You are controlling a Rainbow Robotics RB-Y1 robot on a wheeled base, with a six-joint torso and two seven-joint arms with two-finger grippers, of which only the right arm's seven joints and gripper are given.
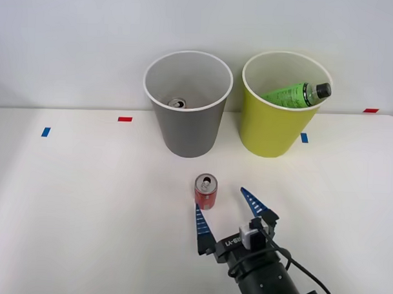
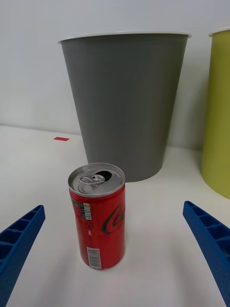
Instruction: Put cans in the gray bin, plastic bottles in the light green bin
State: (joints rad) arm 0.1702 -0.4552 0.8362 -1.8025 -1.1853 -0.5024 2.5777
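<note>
Approach underway: right gripper point(image 1: 228, 212) spreads its fingers point(image 1: 201, 226) wide, empty, just short of the red can point(image 1: 206, 190) upright on the counter point(image 1: 85, 201) before the gray bin point(image 1: 187, 130); next, advance and close.

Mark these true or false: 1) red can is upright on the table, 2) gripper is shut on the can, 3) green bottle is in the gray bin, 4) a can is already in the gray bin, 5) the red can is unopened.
1) True: the red can stands upright on the table.
2) False: the right gripper is open, short of the can, not touching it.
3) False: the green bottle lies in the light green bin.
4) True: a silver can top shows inside the gray bin.
5) False: its mouth is open.
</note>
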